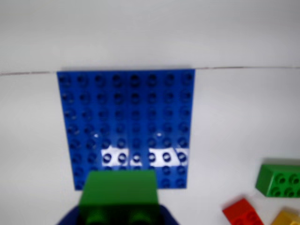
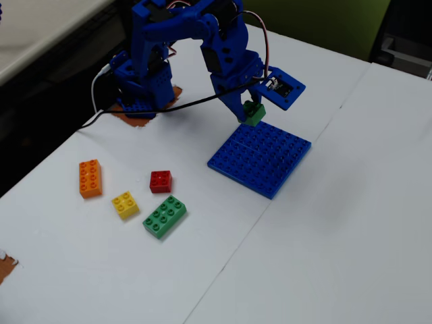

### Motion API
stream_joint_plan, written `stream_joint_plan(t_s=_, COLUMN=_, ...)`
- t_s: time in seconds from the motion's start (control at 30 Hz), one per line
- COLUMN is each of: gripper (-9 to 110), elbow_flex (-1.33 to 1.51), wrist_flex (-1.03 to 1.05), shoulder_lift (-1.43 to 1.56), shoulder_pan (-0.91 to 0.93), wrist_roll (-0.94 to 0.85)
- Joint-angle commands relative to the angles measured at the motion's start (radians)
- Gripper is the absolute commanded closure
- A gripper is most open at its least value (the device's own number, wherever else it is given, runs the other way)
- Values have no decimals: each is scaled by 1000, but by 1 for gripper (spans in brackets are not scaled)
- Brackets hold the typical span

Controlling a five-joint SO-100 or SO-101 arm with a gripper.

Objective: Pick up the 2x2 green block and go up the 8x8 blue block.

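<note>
1. Gripper of the blue arm is pinching the 2x2 green block, holding it in the upper middle of the fixed view, over the far corner of the 8x8 blue block.
2. Seen from the wrist view, the green block is sitting at the bottom centre, overlapping the plate's near edge.
3. Four loose bricks are lying at lower left of the fixed view: an orange brick, a yellow brick, a red brick and a longer green brick.

8x8 blue block top clear, no obstacles
</note>
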Motion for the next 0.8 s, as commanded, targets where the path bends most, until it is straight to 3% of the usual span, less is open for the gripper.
stream_joint_plan(t_s=0.0, gripper=101, elbow_flex=2, wrist_flex=8, shoulder_lift=63, shoulder_pan=-11, wrist_roll=0)
stream_joint_plan(t_s=0.77, gripper=101, elbow_flex=12, wrist_flex=8, shoulder_lift=72, shoulder_pan=-9, wrist_roll=0)
